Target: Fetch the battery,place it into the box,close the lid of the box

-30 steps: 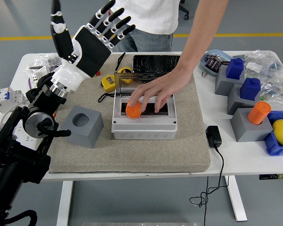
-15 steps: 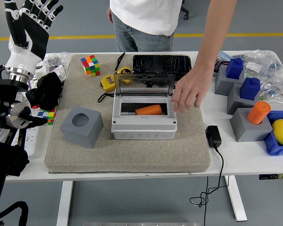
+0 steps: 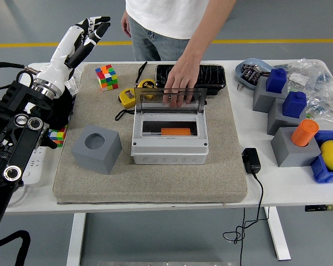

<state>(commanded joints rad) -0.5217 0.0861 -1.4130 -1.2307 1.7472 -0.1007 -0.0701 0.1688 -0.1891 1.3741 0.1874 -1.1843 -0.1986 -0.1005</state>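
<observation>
An orange battery (image 3: pixel 175 132) lies on its side inside the grey box (image 3: pixel 169 149) at the middle of the mat. The box's clear lid (image 3: pixel 169 100) stands raised at its back edge. A person's hand (image 3: pixel 180 82) rests on the top of that lid. My left hand (image 3: pixel 80 37) is lifted at the left, well away from the box, with its fingers stretched out and holding nothing. The right arm does not show.
A grey block with a round hole (image 3: pixel 96 148) sits left of the box. A colour cube (image 3: pixel 104 76), yellow tape measures (image 3: pixel 132 96) and a black tray (image 3: pixel 190 76) lie behind it. Grey stands with blue and orange pieces (image 3: pixel 295 133), a blue bin (image 3: pixel 328 166) and a charger (image 3: pixel 251 160) are at the right.
The person's hand let go of the battery, which now lies in the box, and moved to the lid's top. My left hand swung away to the far left, then came partway back.
</observation>
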